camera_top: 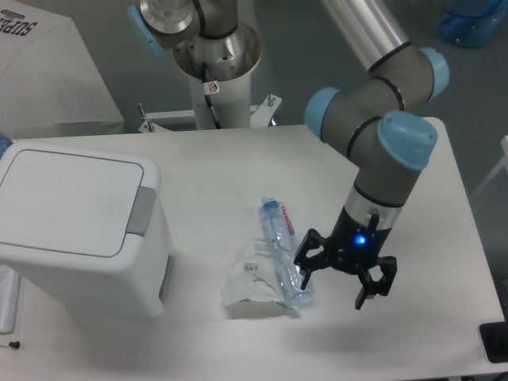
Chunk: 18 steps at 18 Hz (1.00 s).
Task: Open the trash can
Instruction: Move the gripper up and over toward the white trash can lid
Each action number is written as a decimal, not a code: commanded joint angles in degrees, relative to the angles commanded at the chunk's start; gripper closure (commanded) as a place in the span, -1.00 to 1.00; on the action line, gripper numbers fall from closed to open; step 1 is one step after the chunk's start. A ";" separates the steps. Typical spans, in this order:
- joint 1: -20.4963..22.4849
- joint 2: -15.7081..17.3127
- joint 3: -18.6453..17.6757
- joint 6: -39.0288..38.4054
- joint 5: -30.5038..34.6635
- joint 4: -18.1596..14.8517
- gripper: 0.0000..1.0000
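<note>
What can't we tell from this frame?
- Trash can: lid down, so the inside is hidden; left side cut off by the frame edge.
- Bottle: label print too small to read; lower end partly behind the gripper.
- Crumpled wrapper: print too small to read.
- Black object at lower right: cropped, unidentifiable.

A single fixed camera looks down steeply from above the table's (214, 159) near edge, facing the arm's base (214, 71) at 12 o'clock. It stands at middling range: most of the tabletop fits, with the bin (79, 226) at 9 o'clock cut by the left border and floor showing beyond the far edge.
</note>
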 joint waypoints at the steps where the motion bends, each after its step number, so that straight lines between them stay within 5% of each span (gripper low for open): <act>1: -0.09 0.88 0.00 -1.14 -1.58 -0.09 -1.00; 12: -6.24 12.30 -6.58 -8.54 -4.76 -0.09 -1.00; 18: -9.84 13.37 -9.05 -8.36 -5.55 0.00 -1.00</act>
